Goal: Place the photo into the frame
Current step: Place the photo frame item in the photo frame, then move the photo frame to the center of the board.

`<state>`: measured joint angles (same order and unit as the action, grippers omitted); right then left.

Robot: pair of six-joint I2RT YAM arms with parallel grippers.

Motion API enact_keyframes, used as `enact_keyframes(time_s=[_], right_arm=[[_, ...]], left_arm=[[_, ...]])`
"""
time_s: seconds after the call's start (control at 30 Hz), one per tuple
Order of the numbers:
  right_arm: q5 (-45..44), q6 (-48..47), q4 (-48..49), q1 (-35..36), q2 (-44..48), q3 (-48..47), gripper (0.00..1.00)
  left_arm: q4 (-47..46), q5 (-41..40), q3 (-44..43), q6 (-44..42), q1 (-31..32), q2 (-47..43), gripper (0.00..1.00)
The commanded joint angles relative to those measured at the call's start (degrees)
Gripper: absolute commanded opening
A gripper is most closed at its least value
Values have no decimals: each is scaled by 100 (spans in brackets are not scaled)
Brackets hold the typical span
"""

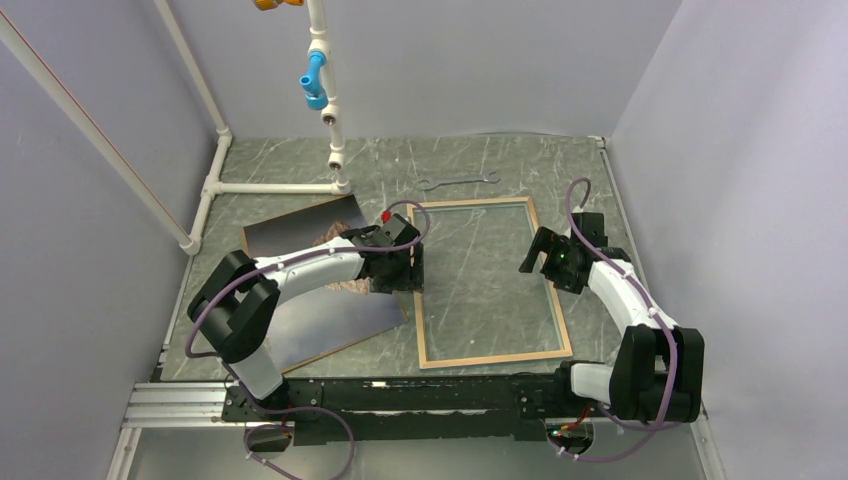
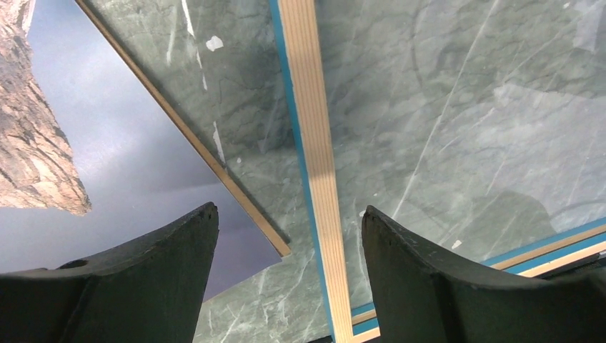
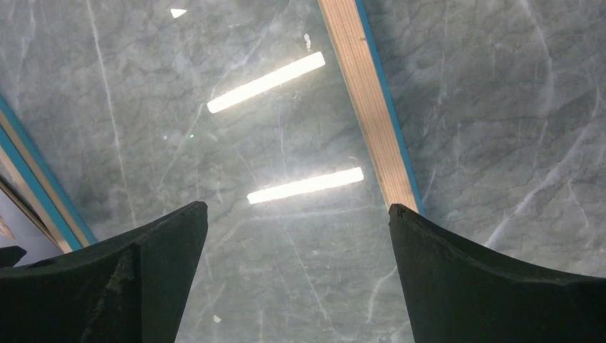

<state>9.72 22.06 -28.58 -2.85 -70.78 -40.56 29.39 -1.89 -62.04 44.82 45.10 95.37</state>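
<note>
The frame [image 1: 495, 359] lies back-up in the middle. The photo [image 1: 330, 320] lies face up just left of it, under the left arm. The left gripper [image 2: 289, 214] and right gripper [image 3: 296, 207] both gape empty above opposite rails. The photo likely needs an edge pinch, then a flip, landing square inside the rails.

Left arm [image 1: 305, 268]: white rounded shell links, black blocky joints.
Right arm [image 1: 628, 292]: the same white and black; a small green glow at the wrist, perhaps an indicator light.
Cables [image 1: 569, 208]: thin, purple, looped along each arm.
Fingers [image 2: 136, 286]: dark, matt, curved wedges.
Base rail [image 1: 400, 395]: long, black.
</note>
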Motion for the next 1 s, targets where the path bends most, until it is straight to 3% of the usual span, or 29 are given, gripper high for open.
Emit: enact_keyframes(time_s=[0.0, 0.27, 0.67, 0.97], right_arm=[[19, 60, -96, 21, 233, -216, 100], [657, 139, -196, 21, 509, -352, 100], [1263, 234, -345, 22, 852, -623, 100], [1357, 239, -360, 14, 903, -714, 100]], left_arm=[[-400, 136, 59, 23, 25, -79, 77], [-586, 322, -92, 181, 40, 482, 65], [-52, 207, -1308, -142, 140, 1486, 34], [92, 206, -1797, -245, 240, 1810, 27]])
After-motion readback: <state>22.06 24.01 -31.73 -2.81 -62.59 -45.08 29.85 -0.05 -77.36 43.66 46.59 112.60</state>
